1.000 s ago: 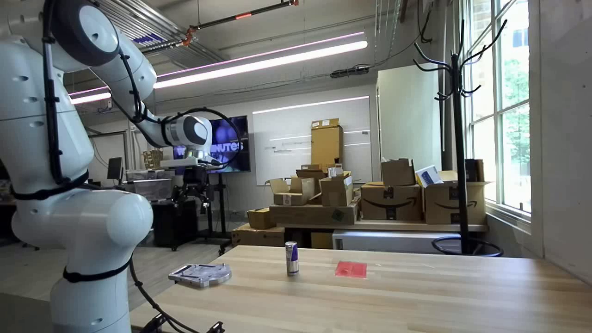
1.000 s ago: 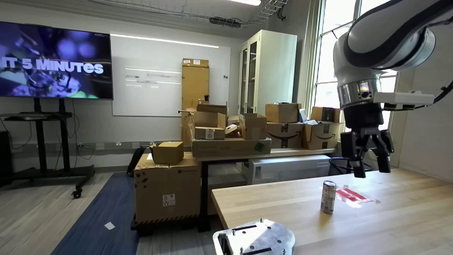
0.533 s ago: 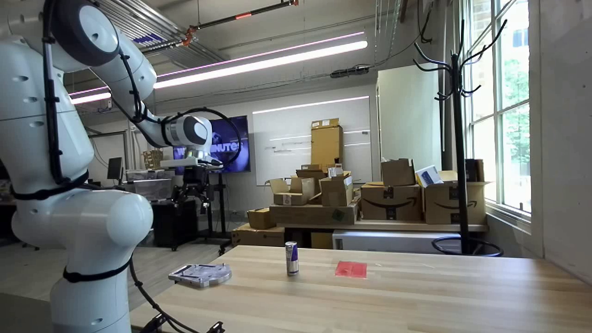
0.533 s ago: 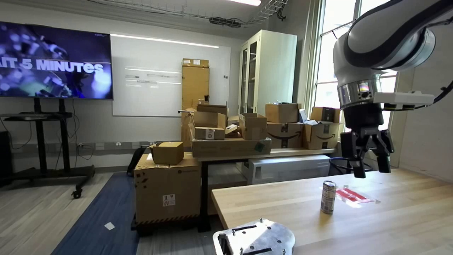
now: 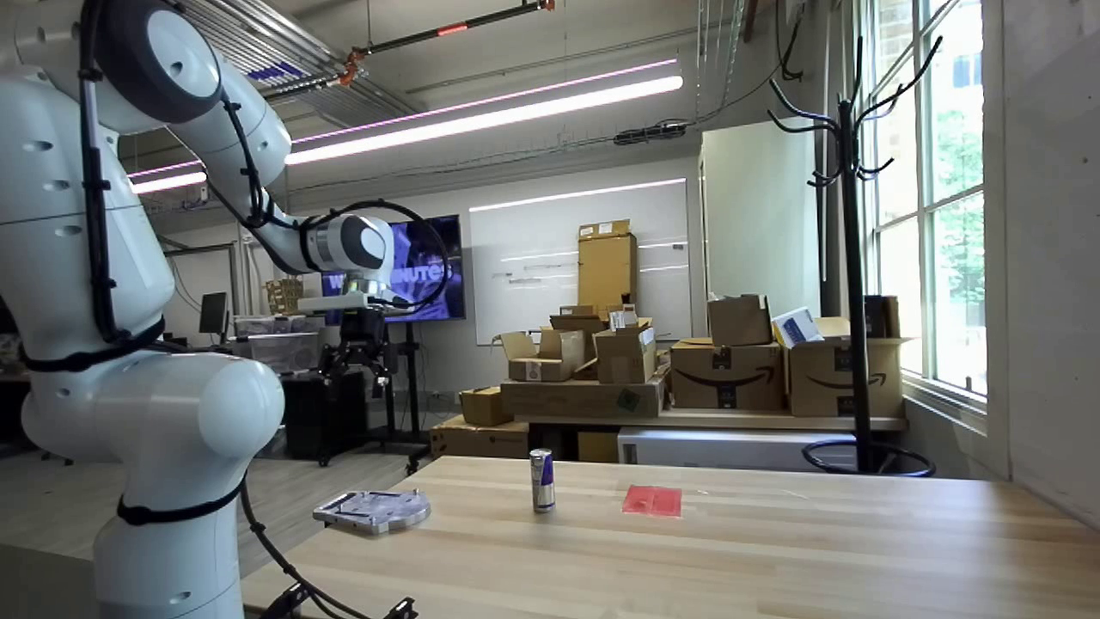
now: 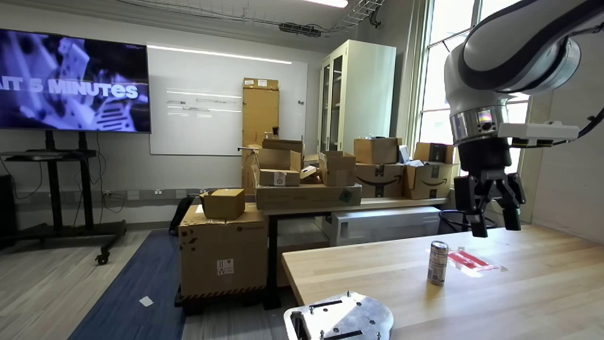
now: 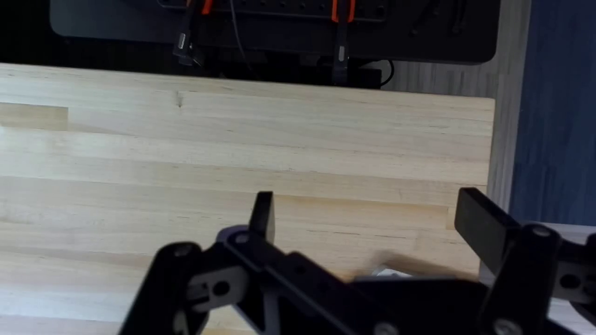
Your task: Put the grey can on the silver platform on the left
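Note:
The grey can stands upright on the wooden table, between the silver platform and a red patch; it also shows in an exterior view. The silver platform lies flat at the table's left end; it also shows in an exterior view. My gripper hangs open and empty, well above table height, pointing down; it also shows in an exterior view. In the wrist view the open fingers have bare wood between them. A silvery edge peeps out under the gripper body, probably the platform. The can is not visible there.
A flat red patch lies on the table, right of the can; it also shows in an exterior view. Cardboard boxes stand behind the table. A black coat stand is at the back right. Clamps grip beyond the table edge.
The arm, the can and the platform have not moved. Only the picture on the TV screen differs.

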